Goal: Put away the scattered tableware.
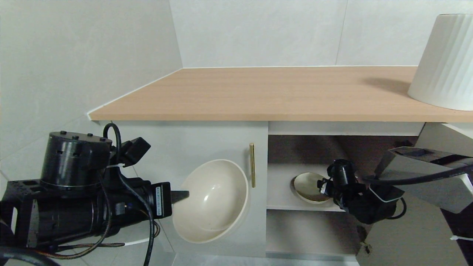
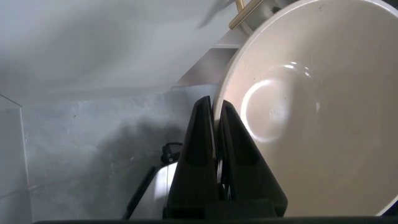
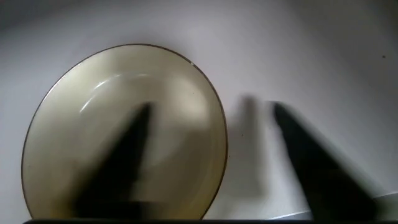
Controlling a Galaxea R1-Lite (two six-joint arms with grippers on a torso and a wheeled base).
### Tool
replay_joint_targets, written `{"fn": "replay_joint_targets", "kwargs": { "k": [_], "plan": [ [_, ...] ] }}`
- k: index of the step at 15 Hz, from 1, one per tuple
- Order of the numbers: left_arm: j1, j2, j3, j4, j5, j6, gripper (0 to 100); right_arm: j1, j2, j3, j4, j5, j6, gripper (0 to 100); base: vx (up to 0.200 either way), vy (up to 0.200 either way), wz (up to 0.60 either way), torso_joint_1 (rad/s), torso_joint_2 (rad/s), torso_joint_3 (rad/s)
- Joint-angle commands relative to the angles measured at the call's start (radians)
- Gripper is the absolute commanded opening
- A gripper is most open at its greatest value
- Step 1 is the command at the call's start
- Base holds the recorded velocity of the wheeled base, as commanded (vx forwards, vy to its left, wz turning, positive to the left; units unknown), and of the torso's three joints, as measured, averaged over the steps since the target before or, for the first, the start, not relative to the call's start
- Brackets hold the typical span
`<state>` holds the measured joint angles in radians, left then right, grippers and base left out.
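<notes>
A large cream bowl point(image 1: 212, 201) hangs tilted in front of the closed left cabinet door, and my left gripper point(image 1: 183, 194) is shut on its rim. In the left wrist view the fingers point(image 2: 202, 143) pinch that rim of the large cream bowl point(image 2: 311, 106). A small beige bowl point(image 1: 308, 186) with a dark rim rests on the white shelf point(image 1: 281, 192) inside the open cabinet bay. My right gripper point(image 1: 323, 186) is in that bay, right beside the small bowl. In the right wrist view the right gripper point(image 3: 211, 109) is open, one finger over the small beige bowl point(image 3: 81, 124), the other over bare shelf.
A wooden countertop point(image 1: 277, 92) runs above the cabinet, with a white ribbed shade point(image 1: 447, 62) on its right end. The closed door carries a brass handle point(image 1: 252, 165). The right door point(image 1: 414, 236) stands swung open beside my right arm. A lower bay lies under the shelf.
</notes>
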<state>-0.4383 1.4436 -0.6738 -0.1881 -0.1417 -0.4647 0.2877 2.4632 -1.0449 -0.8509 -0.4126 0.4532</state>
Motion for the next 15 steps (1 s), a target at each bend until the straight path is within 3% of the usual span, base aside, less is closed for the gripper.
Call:
{"fn": "replay_joint_targets", "kwargs": {
  "k": [1,6,8,12,15],
  "plan": [
    [0.000,0.001,-0.001,-0.001,0.001,0.000,0,0.001,-0.023,0.009,-0.001,0.000,0.002,100,0.000,0.000,0.00,0.000,0.00,0.000],
    [-0.002,0.037,-0.035,0.009,0.011,-0.005,0,0.015,-0.214,0.132,0.010,0.060,-0.002,100,0.000,0.000,0.00,0.000,0.00,0.000],
    [-0.034,0.090,-0.050,0.010,0.022,-0.005,0,0.091,-0.455,0.203,0.116,0.190,-0.010,100,0.000,0.000,0.00,0.000,0.00,0.000],
    [-0.094,0.193,-0.115,0.010,0.192,0.000,0,0.223,-0.813,0.166,0.475,0.322,-0.099,100,0.000,0.000,0.00,0.000,0.00,0.000],
    [-0.142,0.239,-0.133,0.012,0.286,0.008,0,0.331,-0.960,0.126,0.725,0.396,-0.125,100,0.000,0.000,0.00,0.000,0.00,0.000]
  ]
}}
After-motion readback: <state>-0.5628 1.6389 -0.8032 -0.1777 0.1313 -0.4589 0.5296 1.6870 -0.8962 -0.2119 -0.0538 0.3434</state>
